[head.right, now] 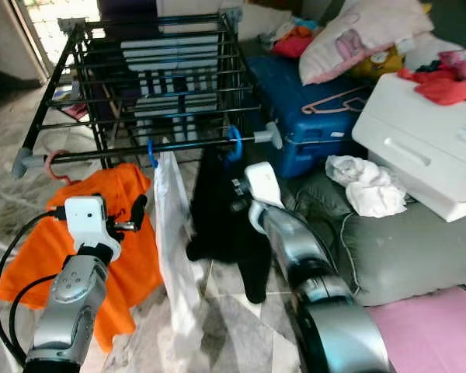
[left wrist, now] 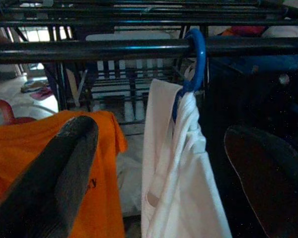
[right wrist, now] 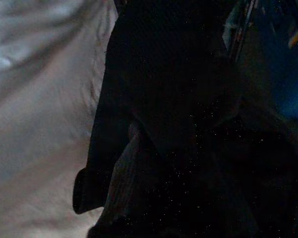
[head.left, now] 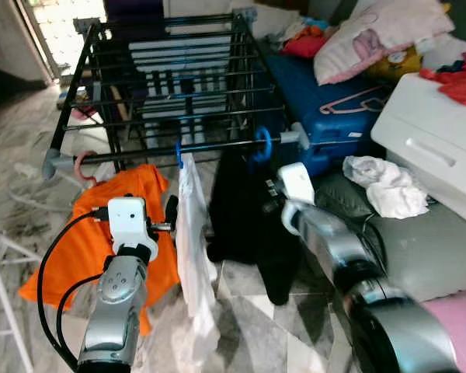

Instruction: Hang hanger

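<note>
A black drying rack [head.left: 163, 85] stands before me. On its front rail [head.left: 217, 145] hang a red hanger [head.left: 81, 167] with an orange shirt [head.left: 101, 225], a blue hanger [left wrist: 196, 59] with a white garment [head.left: 193, 233], and a second blue hanger [head.left: 262, 144] with a black garment [head.left: 241, 217]. My left gripper [head.left: 169, 221] is open just left of the white garment, below the rail; in the left wrist view its fingers [left wrist: 64, 163] spread either side of that garment. My right gripper [head.left: 272, 196] reaches into the black garment, where dark cloth hides it.
To the right of the rack lies a blue suitcase [head.left: 334, 116] with a pink hanger [head.left: 349, 101] on top. A white box [head.left: 435, 140], a crumpled white cloth [head.left: 384, 186], a grey cushion [head.left: 427, 249] and a pillow [head.left: 373, 35] crowd the right side. The floor is marble.
</note>
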Controlling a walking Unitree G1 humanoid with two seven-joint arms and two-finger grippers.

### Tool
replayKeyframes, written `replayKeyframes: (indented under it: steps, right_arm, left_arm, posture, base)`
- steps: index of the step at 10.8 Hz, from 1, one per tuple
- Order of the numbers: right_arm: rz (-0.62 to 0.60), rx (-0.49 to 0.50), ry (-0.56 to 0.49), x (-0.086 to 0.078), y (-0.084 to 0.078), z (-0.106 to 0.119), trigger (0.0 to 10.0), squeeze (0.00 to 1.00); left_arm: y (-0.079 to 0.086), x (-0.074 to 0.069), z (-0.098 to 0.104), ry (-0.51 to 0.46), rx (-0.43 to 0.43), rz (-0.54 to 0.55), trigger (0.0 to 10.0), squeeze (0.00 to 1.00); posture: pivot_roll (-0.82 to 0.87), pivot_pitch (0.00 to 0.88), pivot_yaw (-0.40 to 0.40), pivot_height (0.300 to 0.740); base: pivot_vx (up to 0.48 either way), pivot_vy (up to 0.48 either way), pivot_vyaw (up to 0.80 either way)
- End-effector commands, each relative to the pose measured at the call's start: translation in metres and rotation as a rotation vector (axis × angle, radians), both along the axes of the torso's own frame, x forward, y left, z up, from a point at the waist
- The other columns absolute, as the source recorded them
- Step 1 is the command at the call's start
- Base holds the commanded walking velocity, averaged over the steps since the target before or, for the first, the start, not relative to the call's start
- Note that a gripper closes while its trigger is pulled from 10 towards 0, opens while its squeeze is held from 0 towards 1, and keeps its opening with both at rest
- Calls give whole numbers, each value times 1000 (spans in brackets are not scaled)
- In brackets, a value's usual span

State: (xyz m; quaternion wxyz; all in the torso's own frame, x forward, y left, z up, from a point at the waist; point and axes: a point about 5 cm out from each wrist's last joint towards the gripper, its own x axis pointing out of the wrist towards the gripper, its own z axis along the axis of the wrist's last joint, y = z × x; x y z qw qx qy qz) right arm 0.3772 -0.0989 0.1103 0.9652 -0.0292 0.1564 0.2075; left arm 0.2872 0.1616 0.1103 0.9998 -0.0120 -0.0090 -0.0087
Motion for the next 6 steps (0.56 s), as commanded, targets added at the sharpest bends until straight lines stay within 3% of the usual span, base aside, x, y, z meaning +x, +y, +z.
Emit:
replayKeyframes:
  steps: [1,3,6]
  right_arm:
    - [4,22,-49,8,8,15,10000,0]
    - [-37,54,-22,10,10,17,10000,0]
    - [-185,93,92,7,-6,1,10000,0]
  left_arm:
    - [2,0,6,-15,-7,-7,10000,0]
    - [4,-3,6,-13,-1,-5,10000,0]
    - [9,-3,9,-11,2,-5,10000,0]
  posture:
    - [31,0,15,740]
    - [51,0,14,740]
    - [74,0,18,740]
  base:
    - [0,0,0]
    - [0,0,0]
    - [0,0,0]
